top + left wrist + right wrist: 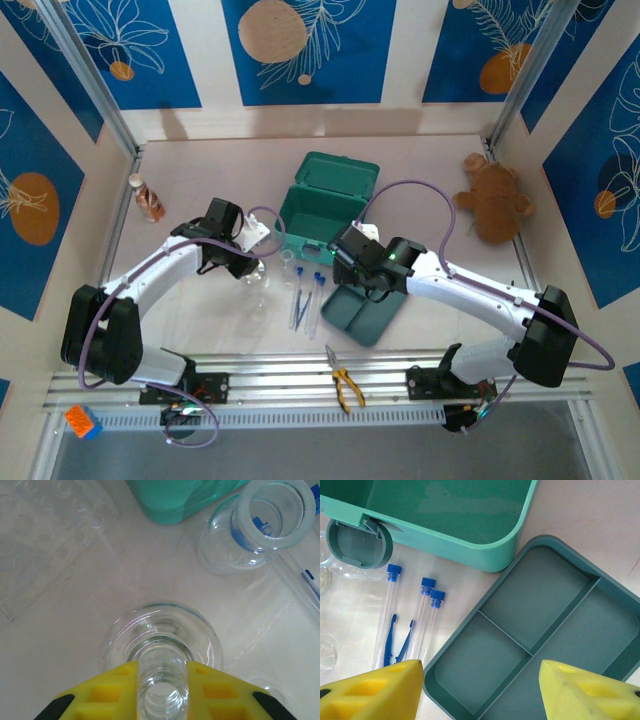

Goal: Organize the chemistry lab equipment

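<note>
The left end effector (162, 672) grips the upright neck of a glass flask (162, 630) directly beneath it; the right end effector (480, 670) hangs open, farther away.

Yellow-handled pliers (341, 379) lie at the near edge, while a brown plush toy (492, 198) sits far right — apparently lying flat.
</note>
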Controlling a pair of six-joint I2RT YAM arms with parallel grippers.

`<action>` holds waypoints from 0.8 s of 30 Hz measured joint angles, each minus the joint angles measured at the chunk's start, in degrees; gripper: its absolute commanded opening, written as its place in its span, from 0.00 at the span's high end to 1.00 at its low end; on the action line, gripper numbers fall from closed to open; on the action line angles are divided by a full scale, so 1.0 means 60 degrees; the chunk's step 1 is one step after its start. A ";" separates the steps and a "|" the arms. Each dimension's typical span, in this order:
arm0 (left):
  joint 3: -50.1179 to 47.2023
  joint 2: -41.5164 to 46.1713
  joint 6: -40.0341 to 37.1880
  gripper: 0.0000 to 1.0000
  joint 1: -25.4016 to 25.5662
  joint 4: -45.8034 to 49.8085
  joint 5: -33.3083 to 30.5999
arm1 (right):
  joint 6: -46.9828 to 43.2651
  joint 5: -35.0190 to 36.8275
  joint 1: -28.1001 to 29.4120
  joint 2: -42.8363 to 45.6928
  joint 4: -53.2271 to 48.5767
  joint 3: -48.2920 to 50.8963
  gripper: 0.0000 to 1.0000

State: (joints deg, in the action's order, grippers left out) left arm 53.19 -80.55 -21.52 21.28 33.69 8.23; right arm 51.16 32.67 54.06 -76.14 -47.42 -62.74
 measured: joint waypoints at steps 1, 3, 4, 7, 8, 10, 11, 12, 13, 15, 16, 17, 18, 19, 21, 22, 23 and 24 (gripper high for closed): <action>0.0000 0.0004 0.0004 0.91 0.0000 0.0007 0.0000 | 0.0000 0.0000 0.0000 0.0000 -0.0004 0.0000 0.37; 0.0000 0.0029 0.0018 0.91 0.0000 0.0047 0.0000 | 0.0004 0.0000 0.0000 0.0000 -0.0004 0.0000 0.37; 0.0000 0.0040 0.0025 0.91 0.0000 0.0076 0.0000 | 0.0004 0.0000 0.0011 0.0000 0.0000 0.0000 0.37; 0.0000 0.0131 0.0025 0.91 0.0000 0.0273 0.0000 | 0.0000 0.0000 0.0029 0.0000 0.0000 0.0000 0.37; 0.0000 0.0175 0.0025 0.91 0.0000 0.0386 0.0000 | 0.0000 0.0000 0.0033 0.0000 0.0000 0.0000 0.37; 0.0015 0.0244 0.0025 0.91 0.0000 0.0554 0.0000 | 0.0000 0.0000 0.0033 0.0000 0.0000 0.0000 0.37; 0.0055 0.0277 0.0025 0.91 0.0000 0.0678 0.0000 | 0.0000 0.0000 0.0036 0.0000 0.0000 0.0000 0.37; 0.0135 0.0291 0.0025 0.91 0.0000 0.0816 0.0000 | 0.0000 0.0000 0.0033 0.0000 0.0004 0.0000 0.37; 0.0208 0.0295 0.0025 0.91 0.0000 0.0896 0.0000 | 0.0000 0.0000 0.0036 0.0000 0.0004 0.0000 0.37; 0.0441 0.0331 0.0025 0.91 0.0000 0.1049 0.0000 | 0.0000 0.0000 0.0036 0.0000 0.0004 0.0000 0.37; 0.0535 0.0350 0.0025 0.91 0.0000 0.1100 0.0000 | 0.0000 0.0000 0.0036 0.0000 0.0004 0.0000 0.37; 0.0670 0.0364 0.0025 0.91 0.0000 0.1191 0.0000 | 0.0000 0.0000 0.0036 0.0000 0.0004 0.0000 0.37; 0.0820 0.0372 0.0025 0.91 0.0000 0.1264 0.0004 | 0.0000 0.0000 0.0036 0.0000 0.0004 0.0000 0.37; 0.0947 0.0372 0.0025 0.91 0.0000 0.1322 0.0000 | 0.0004 0.0000 0.0036 0.0000 0.0004 0.0000 0.37; 0.1257 0.0372 0.0025 0.91 0.0000 0.1468 0.0007 | 0.0004 0.0000 0.0036 0.0000 0.0004 0.0000 0.37; 0.1406 0.0372 0.0029 0.91 0.0000 0.1552 0.0011 | 0.0000 0.0000 0.0036 0.0000 0.0004 0.0000 0.37; 0.1606 0.0372 0.0029 0.91 0.0000 0.1668 0.0015 | 0.0000 0.0000 0.0036 0.0000 0.0004 0.0000 0.37; 0.1843 0.0372 0.0033 0.91 0.0000 0.1796 0.0044 | 0.0000 0.0004 0.0036 0.0000 0.0004 -0.0004 0.37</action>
State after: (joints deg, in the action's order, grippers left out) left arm 64.25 -78.32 -21.32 21.28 44.47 8.49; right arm 51.16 32.69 54.28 -76.14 -47.40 -62.76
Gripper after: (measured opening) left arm 0.196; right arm 0.633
